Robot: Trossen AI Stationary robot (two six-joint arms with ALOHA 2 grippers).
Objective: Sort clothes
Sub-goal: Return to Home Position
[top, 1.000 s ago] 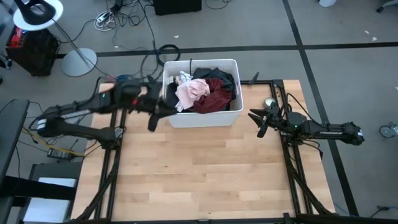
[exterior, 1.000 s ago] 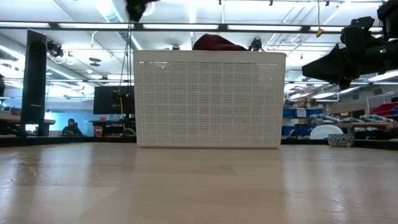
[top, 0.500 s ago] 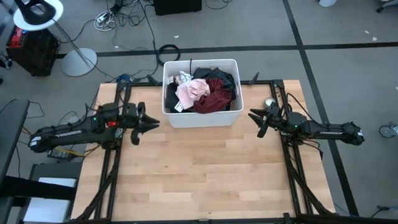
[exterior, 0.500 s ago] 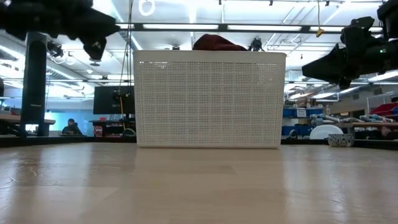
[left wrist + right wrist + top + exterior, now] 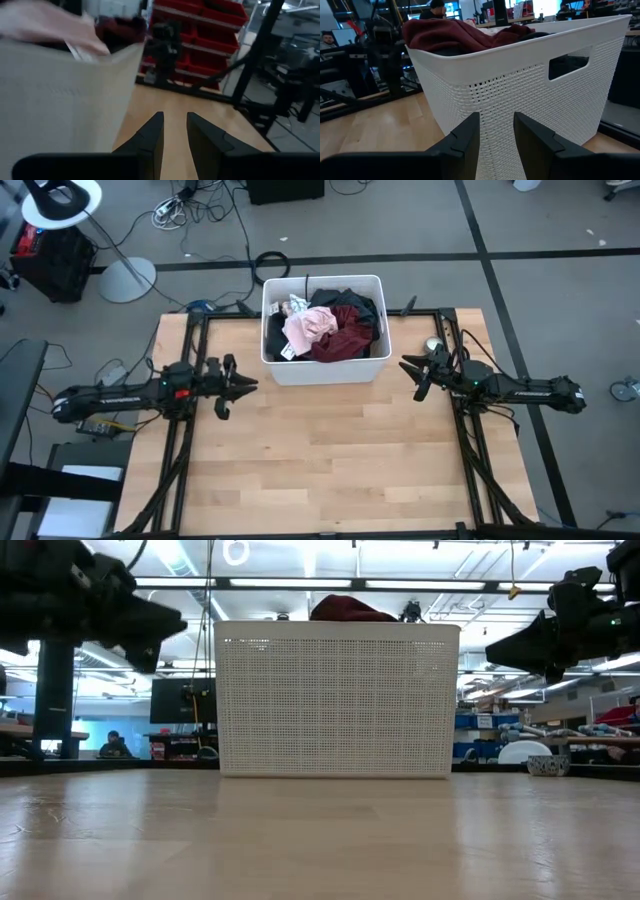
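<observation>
High view: a white perforated plastic bin [image 5: 325, 370] stands at the far middle of the light wooden tabletop [image 5: 320, 465], and the clothes [image 5: 325, 325] lie heaped inside it. A pink garment [image 5: 308, 328] sits on top toward the left, a maroon garment [image 5: 350, 332] lies beside it on the right, and a black garment [image 5: 345, 299] fills the far side. The left gripper [image 5: 232, 385] hangs over the left part of the tabletop, just left of the bin and apart from it, pointing right. In the left wrist view its two dark fingers [image 5: 152, 137] stand slightly parted with nothing between them, the bin's wall [image 5: 65, 100] close on one side. The right gripper [image 5: 412, 376] hovers to the right of the bin, pointing left at it without touching. In the right wrist view its fingers [image 5: 465, 137] are likewise spread a little and empty, facing the bin's handle side [image 5: 520, 95], over whose rim the maroon garment [image 5: 455, 32] spills. In the low view the bin [image 5: 338, 700] fills the middle, the maroon garment [image 5: 345, 608] pokes above its rim, and both arms hang clear of the tabletop on either side.
</observation>
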